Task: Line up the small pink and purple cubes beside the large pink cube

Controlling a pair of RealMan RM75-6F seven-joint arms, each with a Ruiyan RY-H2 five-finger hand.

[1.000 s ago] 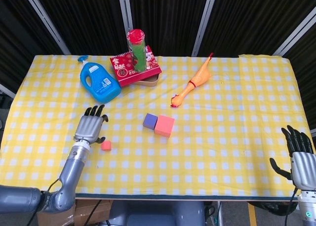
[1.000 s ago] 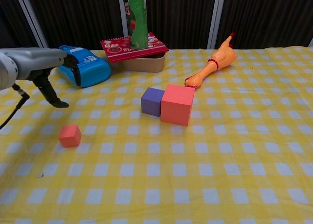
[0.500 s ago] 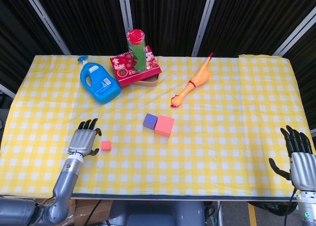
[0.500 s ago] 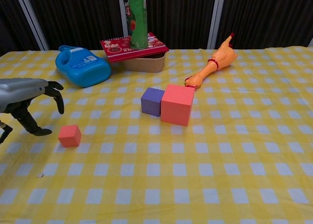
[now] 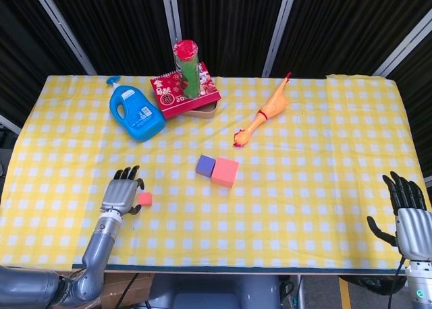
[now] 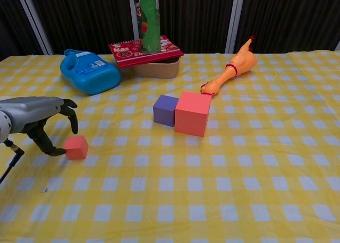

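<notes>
The small pink cube [image 5: 144, 199] [image 6: 76, 147] lies alone at the front left of the yellow checked table. My left hand [image 5: 121, 191] [image 6: 40, 118] is just left of it, fingers arched apart above the cube and the thumb tip at its left face, without gripping it. The small purple cube [image 5: 205, 165] [image 6: 165, 110] stands against the left side of the large pink cube [image 5: 225, 172] [image 6: 192, 113] near the table's middle. My right hand [image 5: 408, 211] hangs off the front right corner with its fingers spread and nothing in it.
At the back left lies a blue detergent bottle [image 5: 136, 111] [image 6: 89, 71]. A red notebook [image 5: 185, 92] on a shallow box carries a green can [image 5: 187, 67]. A rubber chicken [image 5: 263, 113] [image 6: 231, 70] lies behind the large cube.
My left hand drew back toward the table's front, then shifted right until its thumb reached the small pink cube. The cubes and my right hand stayed put.
</notes>
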